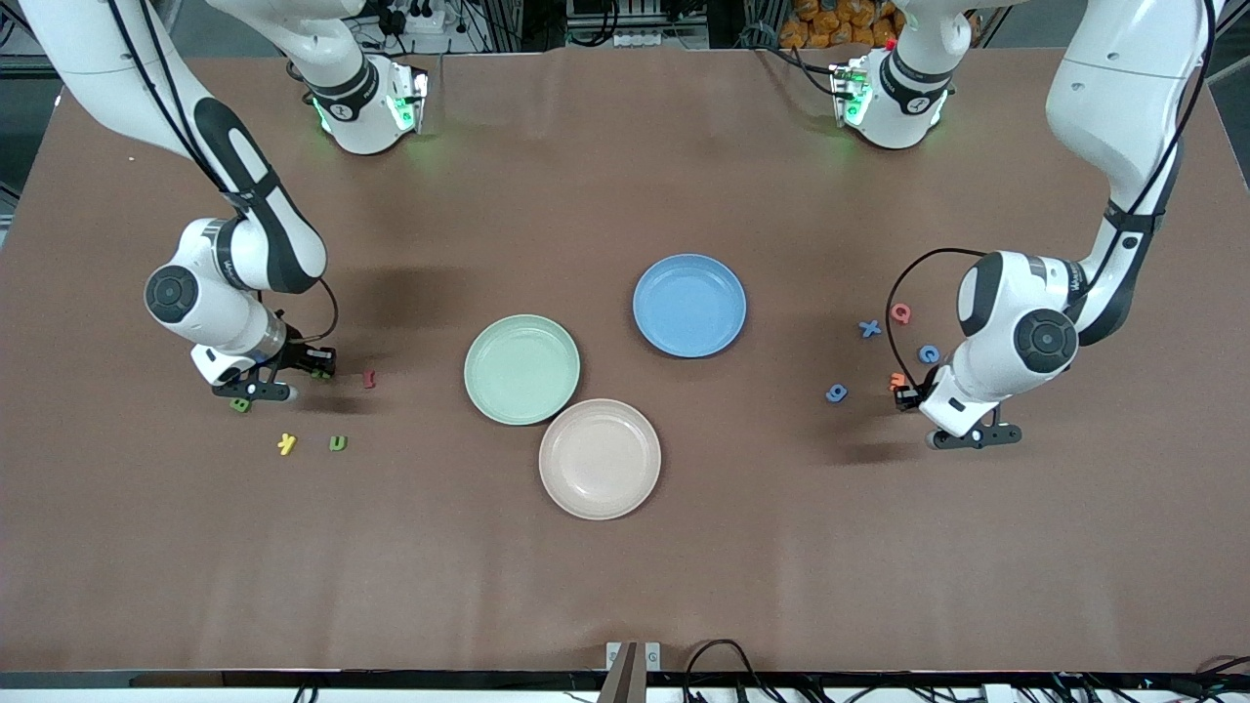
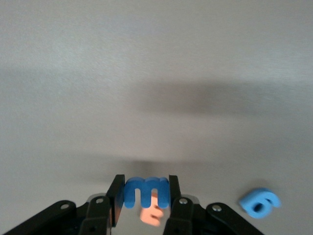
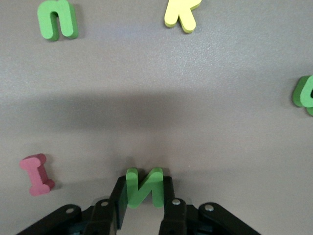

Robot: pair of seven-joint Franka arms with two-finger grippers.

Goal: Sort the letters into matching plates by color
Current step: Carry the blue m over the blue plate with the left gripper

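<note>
Green letter N (image 3: 143,187) stood upright, pinched between the right gripper (image 3: 143,203) fingers at frame bottom, blue letter m (image 2: 146,192) likewise clamped in left gripper (image 2: 145,205), apparently lifted off the table (image 1: 625,586).

Green (image 1: 521,369), blue (image 1: 689,305) and beige plates (image 1: 600,458) are sitting mid-table, empty. Letters are lying at both ends; green N (image 3: 143,186) and blue m (image 2: 146,192) are being pinched.

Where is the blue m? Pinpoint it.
The blue m sits clamped in the left gripper, above an orange letter near the blue 6.
</note>
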